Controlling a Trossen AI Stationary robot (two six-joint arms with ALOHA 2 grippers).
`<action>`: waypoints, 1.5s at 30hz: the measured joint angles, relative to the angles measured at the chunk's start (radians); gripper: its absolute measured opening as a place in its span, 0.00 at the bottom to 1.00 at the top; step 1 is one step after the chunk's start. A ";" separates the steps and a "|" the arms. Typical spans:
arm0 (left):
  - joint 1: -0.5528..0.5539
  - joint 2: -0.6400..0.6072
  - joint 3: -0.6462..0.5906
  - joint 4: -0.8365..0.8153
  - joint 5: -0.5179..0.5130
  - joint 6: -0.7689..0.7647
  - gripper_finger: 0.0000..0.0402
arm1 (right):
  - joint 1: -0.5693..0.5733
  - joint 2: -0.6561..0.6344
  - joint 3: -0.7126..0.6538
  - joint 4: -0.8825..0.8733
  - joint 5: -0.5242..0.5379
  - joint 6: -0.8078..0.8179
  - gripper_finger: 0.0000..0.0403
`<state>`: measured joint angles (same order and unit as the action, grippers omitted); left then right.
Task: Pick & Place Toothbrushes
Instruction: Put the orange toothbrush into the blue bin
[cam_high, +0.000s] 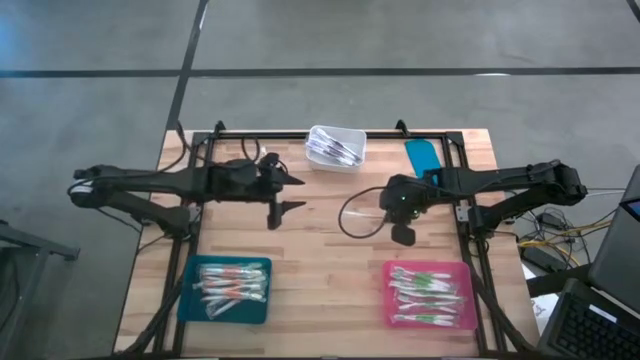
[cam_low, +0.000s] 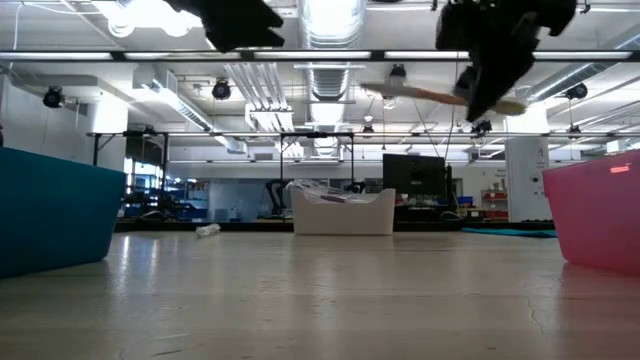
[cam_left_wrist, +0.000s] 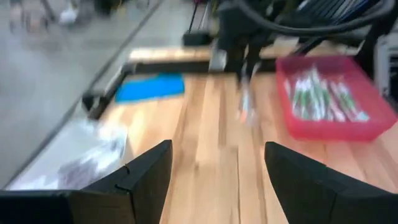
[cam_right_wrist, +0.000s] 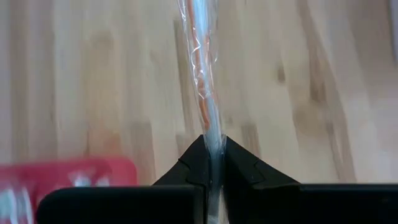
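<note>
- Table (cam_high: 330, 215) is wood, with a white bin (cam_high: 335, 147) of wrapped toothbrushes (cam_high: 334, 150) at the far edge, a teal tray (cam_high: 226, 291) near the left front and a pink tray (cam_high: 430, 294) near the right front, both holding more brushes.
- Left gripper (cam_high: 291, 194) hangs over the table just left of the bin, fingers (cam_left_wrist: 144, 176) spread wide with nothing between them.
- Right gripper (cam_right_wrist: 211, 149) is clenched on one wrapped toothbrush (cam_right_wrist: 202, 74), clear with an orange streak, up in the air above bare wood between the bin and the pink tray.
</note>
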<state>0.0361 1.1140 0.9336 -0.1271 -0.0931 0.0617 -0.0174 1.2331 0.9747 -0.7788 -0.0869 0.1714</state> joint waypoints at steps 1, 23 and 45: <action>0.003 0.000 0.012 -0.047 -0.010 -0.022 0.65 | 0.000 0.000 -0.001 -0.033 0.000 0.009 0.04; 0.008 0.596 0.625 -0.692 0.066 -0.003 0.65 | 0.051 0.185 0.062 -0.077 0.117 0.001 0.04; 0.006 0.708 0.729 -0.683 0.147 -0.046 0.64 | 0.053 0.209 0.171 -0.059 0.242 -0.104 0.04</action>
<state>0.0423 1.8225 1.6627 -0.8103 0.0540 0.0158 0.0353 1.4418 1.1454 -0.8376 0.1554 0.0679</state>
